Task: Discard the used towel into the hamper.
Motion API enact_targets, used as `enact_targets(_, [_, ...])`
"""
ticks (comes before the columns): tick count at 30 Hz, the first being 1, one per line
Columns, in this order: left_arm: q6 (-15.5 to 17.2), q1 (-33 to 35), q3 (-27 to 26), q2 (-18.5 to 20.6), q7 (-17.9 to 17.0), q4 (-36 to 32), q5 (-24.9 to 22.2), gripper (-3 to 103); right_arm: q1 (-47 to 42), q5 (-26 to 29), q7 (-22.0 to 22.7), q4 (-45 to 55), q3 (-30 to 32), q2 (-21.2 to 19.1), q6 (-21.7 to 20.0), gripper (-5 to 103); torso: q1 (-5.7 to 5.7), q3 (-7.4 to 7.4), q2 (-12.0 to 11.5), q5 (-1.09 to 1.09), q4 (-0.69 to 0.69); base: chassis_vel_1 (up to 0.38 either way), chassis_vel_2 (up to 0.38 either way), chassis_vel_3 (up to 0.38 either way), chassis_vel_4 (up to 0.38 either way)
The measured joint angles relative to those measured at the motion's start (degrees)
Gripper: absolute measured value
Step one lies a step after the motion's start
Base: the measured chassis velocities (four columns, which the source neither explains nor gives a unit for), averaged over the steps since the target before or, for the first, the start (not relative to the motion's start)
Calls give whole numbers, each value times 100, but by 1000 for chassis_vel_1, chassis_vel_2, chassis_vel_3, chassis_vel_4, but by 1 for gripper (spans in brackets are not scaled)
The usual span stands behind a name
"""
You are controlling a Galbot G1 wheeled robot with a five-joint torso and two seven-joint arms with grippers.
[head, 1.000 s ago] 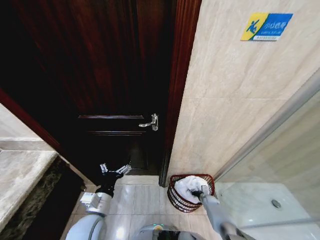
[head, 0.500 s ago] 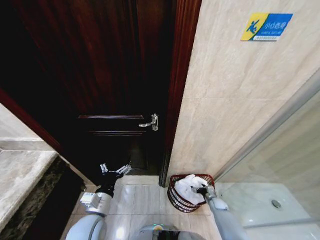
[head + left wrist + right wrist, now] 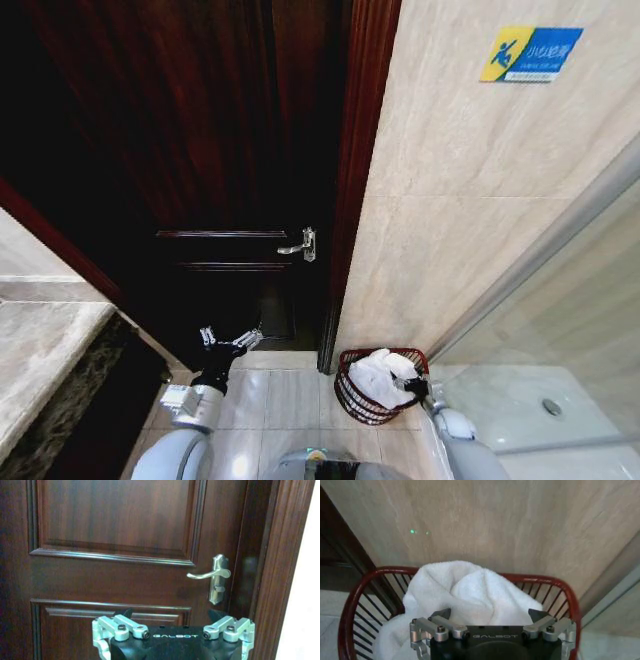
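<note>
The towel (image 3: 470, 592) was plain white. The hamper (image 3: 355, 596) was glossy dark red wire, its sides a pattern of thin upright bars. The door (image 3: 115, 536) was deep reddish-brown wood with faint grain, its handle (image 3: 212, 575) pale silver. The wall (image 3: 470, 210) was beige with soft cloudy veining; its sign (image 3: 530, 53) was blue and yellow. The floor (image 3: 295, 400) was light grey tile. Each hand, left hand (image 3: 172, 620) and right hand (image 3: 490, 617), was black with silver knuckles.
</note>
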Motion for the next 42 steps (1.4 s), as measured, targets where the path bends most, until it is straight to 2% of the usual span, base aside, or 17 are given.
enact_targets(3, [0, 0, 0, 0, 0, 0, 0, 100, 251, -256, 12, -452, 28, 96, 15, 100, 0, 0, 0, 0, 0, 0, 0, 0, 0])
enact_targets(6, [0, 0, 0, 0, 0, 0, 0, 100, 692, -639, 12, -1330, 144, 222, 123, 100, 0, 0, 0, -1, -1, 0, 0, 0, 0])
enact_targets(9, [0, 0, 0, 0, 0, 0, 0, 100, 1009, -761, 13, -1921, 218, 309, 187, 100, 0, 0, 0, -1, -2, 0, 0, 0, 0])
enact_targets(18, [0, 0, 0, 0, 0, 0, 0, 100, 1733, -938, 47, -2893, 358, 596, 193, 100, 0, 0, 0, -1, -2, 0, 0, 0, 0])
enact_targets(24, [0, 0, 0, 0, 0, 0, 0, 100, 1907, -855, 104, -3194, 458, 657, 66, 100, 0, 0, 0, -1, 0, 0, 0, 0, 0])
enact_targets(30, [0, 0, 0, 0, 0, 0, 0, 100, 1418, -537, 22, -2402, 244, 530, 62, 100, 0, 0, 0, 2, -1, 0, 0, 0, 0])
enact_targets(32, [0, 0, 0, 0, 0, 0, 0, 100, 1029, -518, -101, -1700, 202, 422, 366, 100, 0, 1, 0, 3, -1, 0, 0, 0, 0])
enact_targets(33, [0, 0, 0, 0, 0, 0, 0, 100, 1029, -518, -101, -1700, 202, 422, 366, 100, 0, 1, 0, 3, -1, 0, 0, 0, 0])
enact_targets(34, [0, 0, 0, 0, -1, 0, 0, 100, 795, -515, -175, -1201, 202, 375, 487, 100, 0, 1, 0, 2, -2, 0, 0, 0, 0])
enact_targets(36, [0, 0, 0, 0, 0, 0, 0, 100, 350, -333, -188, -199, 148, 277, 377, 100, 0, 0, 0, -1, -1, 0, 0, 0, 0])
enact_targets(37, [0, 0, 0, 0, 0, 0, 0, 100, 350, -333, -188, -199, 148, 277, 377, 100, 0, 0, 0, -1, -1, 0, 0, 0, 0])
enact_targets(39, [0, 0, 0, 0, 0, 0, 0, 100, -63, -204, -200, 681, 165, 191, 284, 100, 0, 0, 0, 3, -1, 0, 0, 0, 0])
enact_targets(42, [0, 0, 0, 0, 0, 0, 0, 100, -400, -70, -184, 1231, 220, 96, 208, 100, 0, 0, 0, -2, 0, 0, 0, 0, 0])
